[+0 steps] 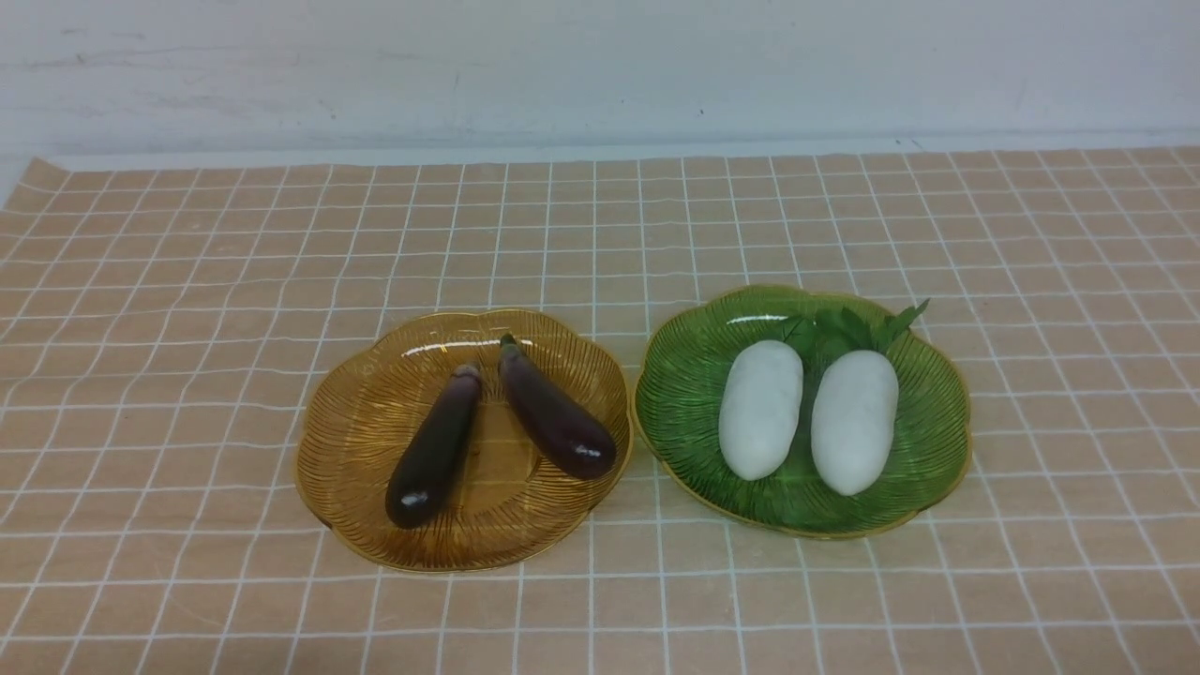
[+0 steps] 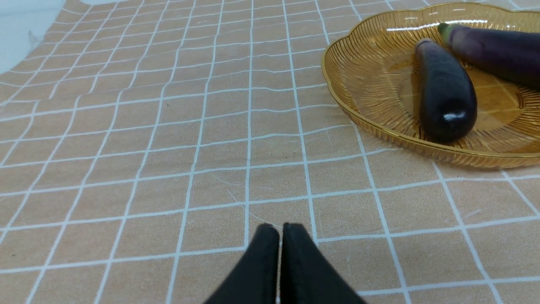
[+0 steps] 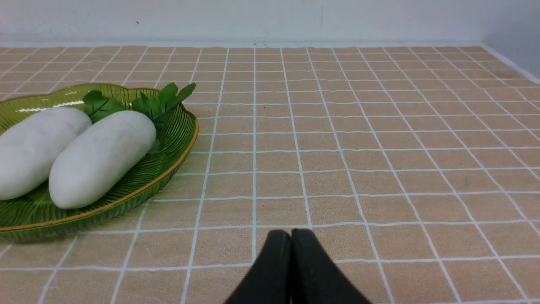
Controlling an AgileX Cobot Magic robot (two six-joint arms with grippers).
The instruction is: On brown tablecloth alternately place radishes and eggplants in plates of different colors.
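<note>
Sorted state: both eggplants (image 1: 497, 431) lie in the amber plate (image 1: 356, 469), stem ends toward the far edge of the brown tablecloth (image 1: 187, 281), forming a narrow V, tips close together, fat ends apart. Both radishes (image 1: 806, 412) lie side by side in the green plate (image 1: 684, 375), leafy tops pointing to the far edge. Plates sit just beside each other near the cloth's middle, amber on the left, green on the right. One vegetable kind per plate colour, so placing looks finished.

Arms: not visible from the front, pulled back toward the near edge. Left gripper (image 2: 279, 236) hangs low over bare cloth on the amber plate's outer side, jaws pressed together, nothing held. Right gripper (image 3: 291, 240) likewise low over bare cloth beside the green plate, jaws pressed together, empty. Both look parked, resting pose.
</note>
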